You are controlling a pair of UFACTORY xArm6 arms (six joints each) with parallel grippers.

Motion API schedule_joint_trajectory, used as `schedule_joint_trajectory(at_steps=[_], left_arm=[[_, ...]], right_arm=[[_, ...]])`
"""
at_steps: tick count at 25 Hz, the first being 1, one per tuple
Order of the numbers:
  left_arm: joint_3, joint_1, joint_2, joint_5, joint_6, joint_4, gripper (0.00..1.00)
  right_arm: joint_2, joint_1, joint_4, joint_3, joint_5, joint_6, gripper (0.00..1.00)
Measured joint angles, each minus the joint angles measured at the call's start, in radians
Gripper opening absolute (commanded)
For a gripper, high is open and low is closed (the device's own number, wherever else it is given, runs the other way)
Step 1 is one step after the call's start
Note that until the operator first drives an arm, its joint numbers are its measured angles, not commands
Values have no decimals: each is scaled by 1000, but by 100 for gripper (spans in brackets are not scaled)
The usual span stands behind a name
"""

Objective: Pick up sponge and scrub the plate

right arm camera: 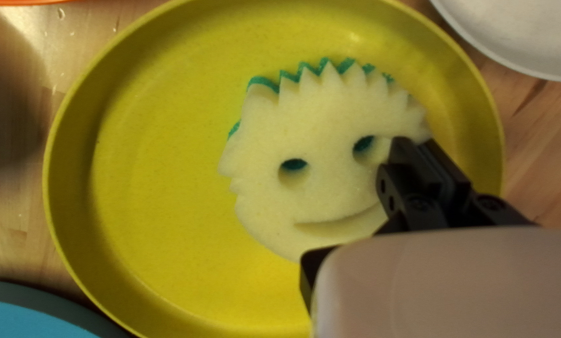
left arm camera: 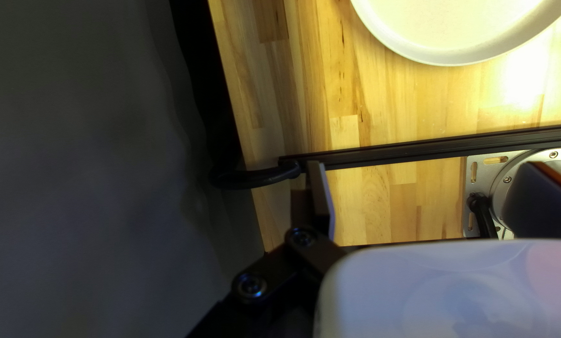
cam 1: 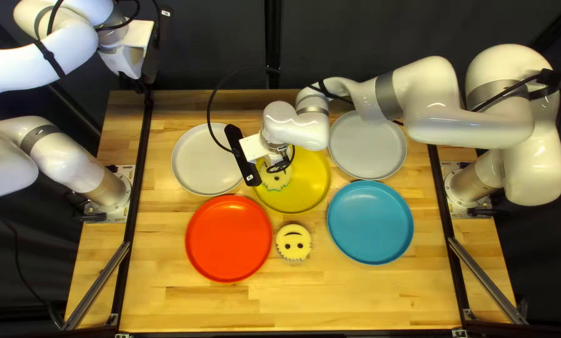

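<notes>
Right gripper (right arm camera: 416,144) is sitting closed on the sponge (right arm camera: 324,194), which is lying toward 9 o'clock (top left view) on the yellow plate (right arm camera: 136,188), so scrubbing is remaining imo.

Five plates: a yellow plate (cam 1: 305,195) in the middle of the top left view, a red plate (cam 1: 229,238) lower left of centre, a blue plate (cam 1: 370,222) right of centre, and two pale plates, one left of centre (cam 1: 199,164), one upper right of centre (cam 1: 368,156). Two sponges (cam 1: 293,242), one near the centre, one just below it. Two arms, one at each side. One worktop (cam 1: 293,300).
</notes>
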Motion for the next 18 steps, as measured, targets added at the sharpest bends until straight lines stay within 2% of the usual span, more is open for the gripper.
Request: schedule_joint_trajectory(at_steps=[5, 8, 12, 18], left_arm=[[0, 0, 0, 0, 0, 0, 100], [0, 0, 0, 0, 0, 0, 100], [0, 0, 0, 0, 0, 0, 100], [0, 0, 0, 0, 0, 0, 100]], right_arm=[[-60, 42, -29, 98, -33, 55, 0], [-76, 64, -41, 127, -48, 80, 0], [-64, 70, -47, 112, -48, 84, 0], [-10, 5, -26, 22, -17, 14, 0]])
